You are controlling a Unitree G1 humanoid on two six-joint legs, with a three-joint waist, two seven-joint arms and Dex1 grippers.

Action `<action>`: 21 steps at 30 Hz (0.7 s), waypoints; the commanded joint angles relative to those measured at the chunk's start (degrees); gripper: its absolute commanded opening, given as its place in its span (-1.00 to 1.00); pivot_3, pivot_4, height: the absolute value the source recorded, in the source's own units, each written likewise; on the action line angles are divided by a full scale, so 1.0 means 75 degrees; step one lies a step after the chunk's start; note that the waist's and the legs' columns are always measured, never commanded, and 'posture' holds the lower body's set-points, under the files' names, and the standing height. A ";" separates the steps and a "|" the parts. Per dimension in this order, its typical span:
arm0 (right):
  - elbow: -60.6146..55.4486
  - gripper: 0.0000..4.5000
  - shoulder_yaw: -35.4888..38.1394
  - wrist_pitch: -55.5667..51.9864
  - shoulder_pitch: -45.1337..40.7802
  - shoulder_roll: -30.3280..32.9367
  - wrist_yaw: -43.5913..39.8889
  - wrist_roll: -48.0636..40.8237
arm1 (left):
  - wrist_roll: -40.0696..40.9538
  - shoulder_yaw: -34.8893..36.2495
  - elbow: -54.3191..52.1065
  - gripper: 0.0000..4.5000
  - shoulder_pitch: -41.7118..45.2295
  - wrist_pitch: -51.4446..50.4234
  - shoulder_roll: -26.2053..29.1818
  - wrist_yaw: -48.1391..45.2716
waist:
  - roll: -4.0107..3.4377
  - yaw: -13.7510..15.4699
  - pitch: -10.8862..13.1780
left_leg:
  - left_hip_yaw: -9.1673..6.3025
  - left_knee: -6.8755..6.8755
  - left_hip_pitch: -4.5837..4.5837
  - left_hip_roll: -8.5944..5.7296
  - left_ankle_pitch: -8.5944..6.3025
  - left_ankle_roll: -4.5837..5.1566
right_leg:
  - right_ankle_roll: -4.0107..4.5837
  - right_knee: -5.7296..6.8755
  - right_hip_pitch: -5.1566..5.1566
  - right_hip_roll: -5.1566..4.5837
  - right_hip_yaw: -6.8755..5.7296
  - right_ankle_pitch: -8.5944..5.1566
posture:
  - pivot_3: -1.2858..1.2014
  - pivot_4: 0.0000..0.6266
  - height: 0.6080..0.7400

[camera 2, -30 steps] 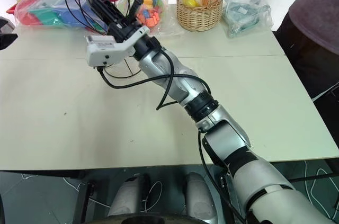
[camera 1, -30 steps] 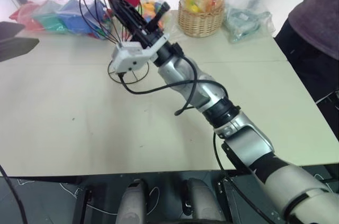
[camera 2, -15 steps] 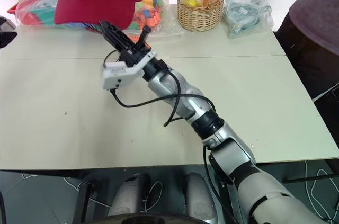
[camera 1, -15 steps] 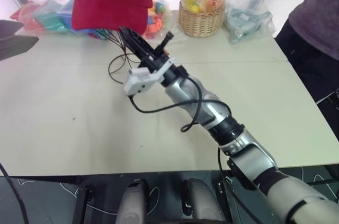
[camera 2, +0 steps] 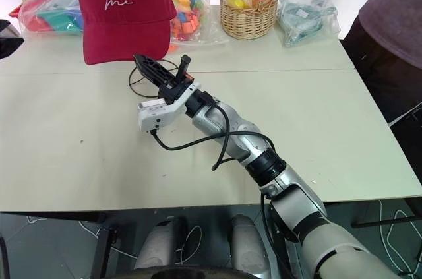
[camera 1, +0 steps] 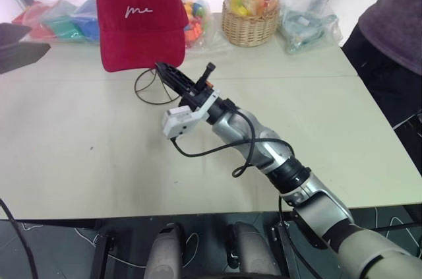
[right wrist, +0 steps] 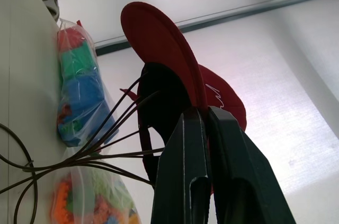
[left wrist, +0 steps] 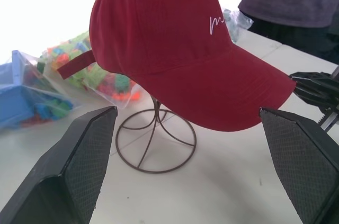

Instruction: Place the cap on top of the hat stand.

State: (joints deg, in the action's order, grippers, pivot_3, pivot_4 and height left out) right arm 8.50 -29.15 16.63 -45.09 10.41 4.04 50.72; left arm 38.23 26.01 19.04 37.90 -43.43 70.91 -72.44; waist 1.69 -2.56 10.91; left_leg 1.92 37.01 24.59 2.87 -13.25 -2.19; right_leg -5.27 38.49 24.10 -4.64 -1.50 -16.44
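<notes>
I see the soft, light cap (camera 1: 140, 15) draped on the wire hat stand (left wrist: 155, 147); right fingers (camera 2: 146, 66) pressed together on the edge of its stiff brim, my preferred hold, left fingers (left wrist: 87, 155) wide.

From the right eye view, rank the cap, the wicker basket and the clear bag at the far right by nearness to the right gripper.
1. cap, just beyond the right gripper, toward the left.
2. wicker basket, at the table's back, to the right.
3. clear bag, beyond the basket, farther right.
</notes>
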 commanded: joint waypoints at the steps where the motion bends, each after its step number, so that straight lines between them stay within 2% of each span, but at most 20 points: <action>1: -0.0388 -0.98 0.0074 -0.0011 0.0006 -0.0033 0.0058 0.0037 | 0.0070 0.0128 -0.0052 1.00 0.0161 0.0119 0.0070 0.0001 | 0.0000 0.0000 0.0000 | 0.0000 0.0000 0.0000 0.0000 0.0000 0.0000 | 0.0000 0.0000 0.0000 0.0000 0.0000 0.0000 | 0.03 -0.52 1.00; 4: -0.0447 -0.98 0.0088 0.0019 0.0064 -0.0078 0.0145 0.0036 | 0.0054 0.0113 -0.0036 1.00 0.0171 0.0139 0.0060 -0.0004 | 0.0001 0.0002 0.0000 | 0.0000 0.0000 0.0000 0.0000 0.0000 0.0000 | 0.0000 0.0000 0.0000 0.0000 0.0000 0.0000 | 0.03 -0.52 1.00; 5: -0.0456 -0.71 0.0097 0.0026 0.0070 -0.0091 0.0162 0.0028 | 0.0050 0.0106 -0.0027 1.00 0.0174 0.0147 0.0056 -0.0005 | 0.0001 0.0002 -0.0001 | 0.0000 0.0000 0.0000 0.0000 0.0000 0.0000 | 0.0000 0.0000 0.0000 0.0000 0.0000 0.0000 | 0.03 -0.52 1.00; 7: -0.0484 -0.36 0.0076 0.0099 0.0085 -0.0078 0.0177 0.0031 | 0.0048 0.0102 -0.0023 1.00 0.0170 0.0154 0.0055 -0.0013 | 0.0001 0.0001 -0.0001 | 0.0000 0.0000 0.0000 0.0000 0.0000 0.0000 | 0.0000 0.0000 0.0000 0.0000 0.0000 0.0000 | 0.03 -0.52 1.00; 12: -0.0581 0.84 0.0070 0.0184 0.0182 -0.0055 0.0166 0.0027 | 0.0051 0.0085 -0.0014 1.00 0.0165 0.0163 0.0065 -0.0044 | 0.0001 -0.0001 -0.0001 | 0.0000 0.0000 0.0000 0.0000 0.0000 0.0000 | 0.0000 0.0000 0.0000 0.0000 0.0000 0.0000 | 0.03 -0.52 1.00; 13: -0.0597 0.97 0.0076 0.0191 0.0197 -0.0057 0.0156 0.0017 | 0.0050 0.0081 -0.0013 1.00 0.0165 0.0165 0.0067 -0.0049 | 0.0001 -0.0001 -0.0001 | -0.0001 0.0000 0.0000 0.0000 0.0000 0.0000 | 0.0000 0.0000 0.0000 0.0000 0.0000 0.0000 | 0.03 -0.52 1.00; 21: -0.0919 0.97 0.0064 0.0149 0.0646 0.0142 -0.0450 -0.0115 | 0.0031 -0.0008 0.0001 1.00 0.0185 0.0193 0.0016 -0.0085 | 0.0002 0.0005 -0.0001 | 0.0000 0.0000 0.0000 0.0000 0.0000 0.0000 | 0.0000 -0.0001 -0.0001 0.0000 0.0000 0.0000 | 0.03 -0.52 1.00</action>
State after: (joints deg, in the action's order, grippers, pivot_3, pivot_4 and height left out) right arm 4.44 -29.13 17.78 -40.34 11.22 1.39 50.81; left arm 38.14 25.33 19.18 38.07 -43.11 70.49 -72.75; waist 1.70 -2.53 10.90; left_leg 1.92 37.02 24.59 2.86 -13.25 -2.19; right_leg -5.27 38.48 24.09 -4.64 -1.50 -16.44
